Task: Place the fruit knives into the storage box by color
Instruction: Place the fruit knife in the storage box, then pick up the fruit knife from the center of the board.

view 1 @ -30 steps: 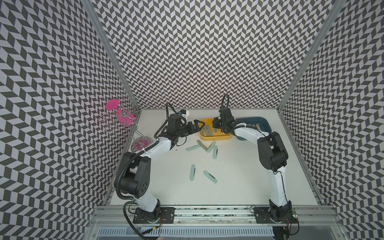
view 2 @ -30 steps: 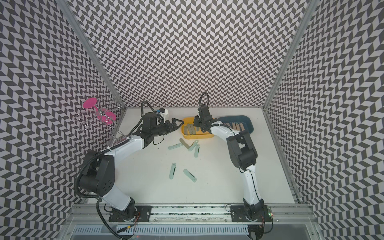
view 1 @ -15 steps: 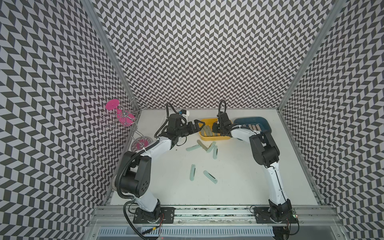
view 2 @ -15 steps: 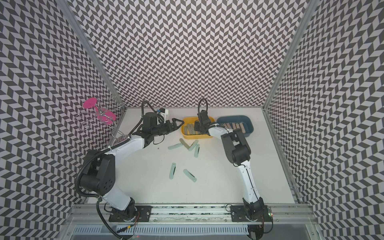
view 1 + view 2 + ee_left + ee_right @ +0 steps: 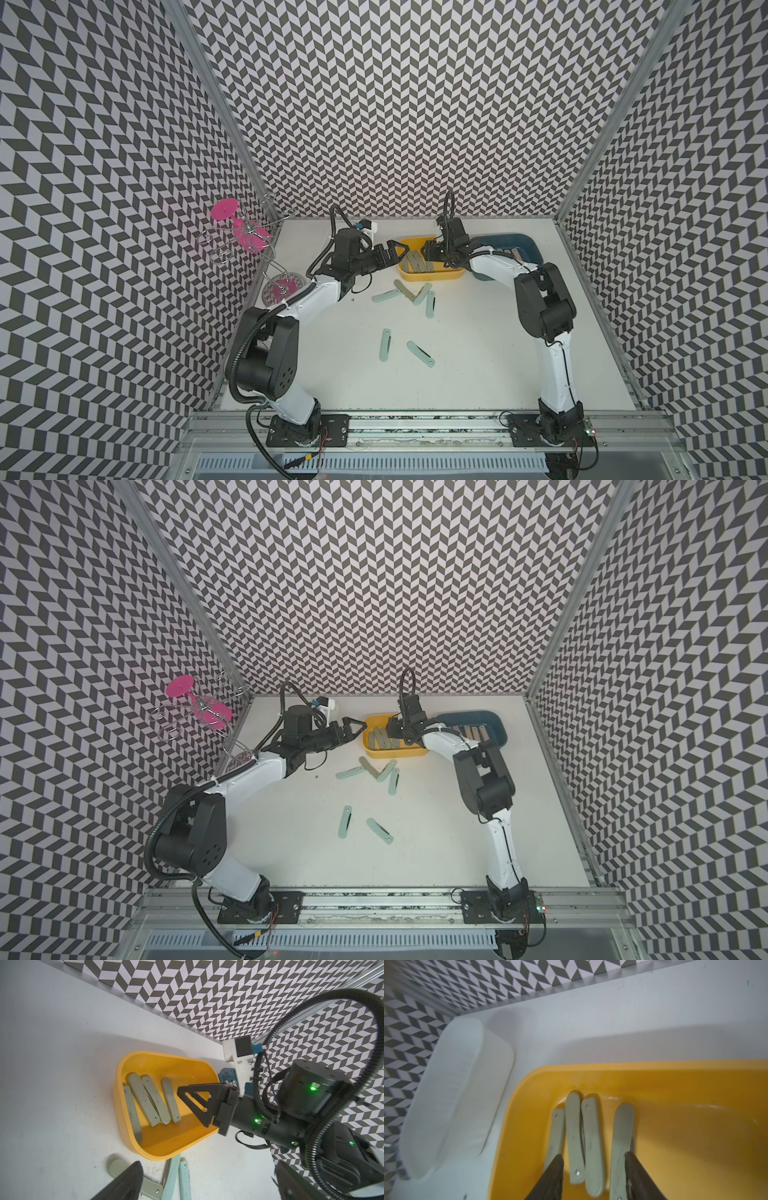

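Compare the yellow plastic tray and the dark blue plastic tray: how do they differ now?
The yellow tray holds four grey-green folded knives; the blue tray holds peach-pink knives. The right gripper hangs over the yellow tray, while its arm hides part of the blue tray. Both are shallow, round-cornered, side by side.

No text, label, brand, number or sign can be read in any of the views. No lettering is made out on the yellow box (image 5: 118,1093), on the blue box (image 5: 498,725) or on the fruit knives (image 5: 143,1101). Only small green lights (image 5: 313,1088), without any legible marking, are seen on the right arm (image 5: 301,1105) at the right of the left wrist view.
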Robot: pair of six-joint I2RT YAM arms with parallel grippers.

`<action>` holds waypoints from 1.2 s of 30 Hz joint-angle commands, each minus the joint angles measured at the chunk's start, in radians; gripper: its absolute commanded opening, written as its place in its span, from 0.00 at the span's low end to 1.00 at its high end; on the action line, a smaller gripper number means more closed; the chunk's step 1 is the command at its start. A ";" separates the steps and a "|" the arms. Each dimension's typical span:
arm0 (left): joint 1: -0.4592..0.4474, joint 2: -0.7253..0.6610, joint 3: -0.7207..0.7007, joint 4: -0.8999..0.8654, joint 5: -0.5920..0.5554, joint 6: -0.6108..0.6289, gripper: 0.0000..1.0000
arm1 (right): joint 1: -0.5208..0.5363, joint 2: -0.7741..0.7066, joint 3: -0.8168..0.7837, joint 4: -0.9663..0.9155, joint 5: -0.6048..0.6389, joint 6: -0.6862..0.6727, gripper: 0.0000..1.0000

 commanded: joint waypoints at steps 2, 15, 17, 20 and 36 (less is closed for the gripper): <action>0.023 -0.095 -0.057 -0.008 -0.009 0.013 1.00 | 0.023 -0.177 -0.130 0.074 -0.128 -0.025 0.48; 0.063 -0.272 -0.254 -0.039 0.020 -0.003 1.00 | 0.171 -0.354 -0.412 0.076 -0.097 -0.068 0.52; 0.068 -0.294 -0.278 -0.039 0.020 -0.006 1.00 | 0.208 -0.334 -0.406 0.060 -0.032 -0.088 0.52; 0.073 -0.306 -0.291 -0.043 0.025 -0.005 1.00 | 0.242 -0.296 -0.380 0.048 0.053 -0.109 0.52; 0.089 -0.315 -0.281 -0.045 0.042 -0.005 1.00 | 0.291 -0.053 -0.172 -0.033 0.265 -0.226 0.49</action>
